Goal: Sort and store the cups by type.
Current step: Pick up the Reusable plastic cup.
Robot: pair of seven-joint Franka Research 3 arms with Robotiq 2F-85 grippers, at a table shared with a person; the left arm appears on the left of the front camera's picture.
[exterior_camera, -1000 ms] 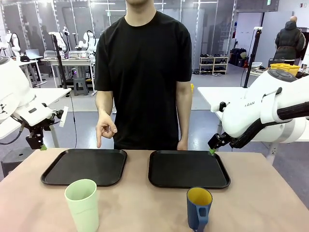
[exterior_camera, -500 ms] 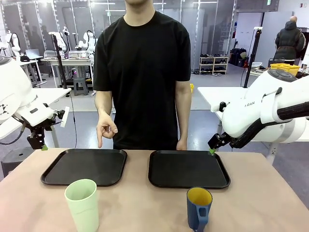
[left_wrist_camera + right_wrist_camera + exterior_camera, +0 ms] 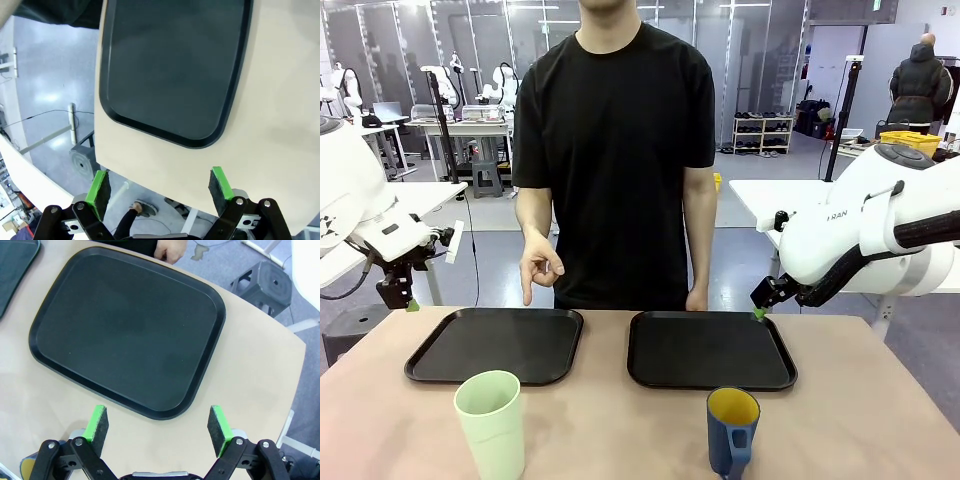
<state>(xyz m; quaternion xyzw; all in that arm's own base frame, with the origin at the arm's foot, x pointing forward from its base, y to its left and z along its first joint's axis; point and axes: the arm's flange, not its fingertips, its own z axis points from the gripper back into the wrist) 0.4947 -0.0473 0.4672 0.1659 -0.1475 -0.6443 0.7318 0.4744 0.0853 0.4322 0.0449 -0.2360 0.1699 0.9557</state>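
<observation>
Pale green tumbler (image 3: 490, 425) and dark blue mug (image 3: 732, 432) upright on desk (image 3: 620, 430), well apart from left end effector (image 3: 159, 186) and right end effector (image 3: 159, 423), both empty, fingers spread wide, beside black trays (image 3: 495, 340).

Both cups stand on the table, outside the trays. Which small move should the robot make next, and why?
Probably bring the left gripper toward the pale green tumbler: it stands upright on the table before the left tray, on that arm's side, and the jaws are open and empty. The blue mug before the right tray can wait for the open right gripper.
</observation>
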